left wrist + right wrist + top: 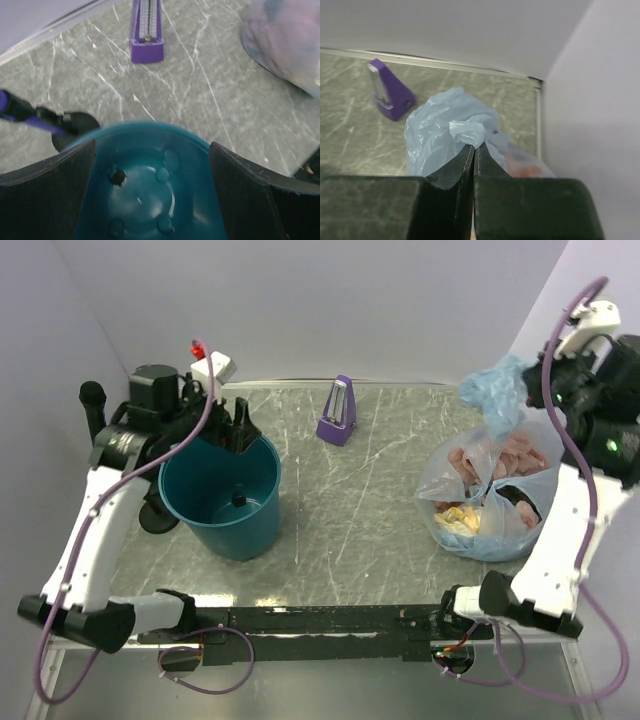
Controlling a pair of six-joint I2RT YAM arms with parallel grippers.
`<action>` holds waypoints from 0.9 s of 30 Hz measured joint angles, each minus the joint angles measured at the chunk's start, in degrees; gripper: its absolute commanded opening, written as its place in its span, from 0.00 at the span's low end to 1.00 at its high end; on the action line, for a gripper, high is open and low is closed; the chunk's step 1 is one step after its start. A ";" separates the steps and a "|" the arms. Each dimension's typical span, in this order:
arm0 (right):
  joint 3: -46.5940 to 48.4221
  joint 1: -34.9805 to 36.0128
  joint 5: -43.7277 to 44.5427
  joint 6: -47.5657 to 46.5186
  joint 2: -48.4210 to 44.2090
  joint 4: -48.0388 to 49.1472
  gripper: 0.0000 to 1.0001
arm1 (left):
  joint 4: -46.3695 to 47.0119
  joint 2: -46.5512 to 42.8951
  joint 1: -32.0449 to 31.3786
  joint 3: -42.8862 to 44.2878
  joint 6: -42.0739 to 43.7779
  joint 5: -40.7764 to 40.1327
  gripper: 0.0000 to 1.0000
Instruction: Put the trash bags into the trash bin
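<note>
The trash bag (497, 392), thin crinkly pale-blue plastic, hangs bunched in the air at the back right, above a clear stuffed bag. My right gripper (530, 380) is shut on a fold of it; in the right wrist view the fingertips (476, 146) pinch the blue plastic (445, 125). The trash bin (235, 530), a round teal bucket, stands upright at the left. My left gripper (240, 430) hovers at the bin's far rim, open and holding nothing. Its wrist view looks down between the spread fingers (151, 145) into the bin (165, 145).
A clear bag (490, 490) stuffed with pink and yellow items sits on the table at the right. A purple wedge-shaped object (338, 412) stands at the back middle. A small dark knob (118, 176) lies on the bin's floor. A white box (213, 365) is mounted on the left arm's wrist.
</note>
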 measured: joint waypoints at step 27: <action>-24.20 13.66 -9.11 4.85 1.22 22.62 0.00 | -17.59 6.97 -0.87 -1.79 -1.62 15.87 0.98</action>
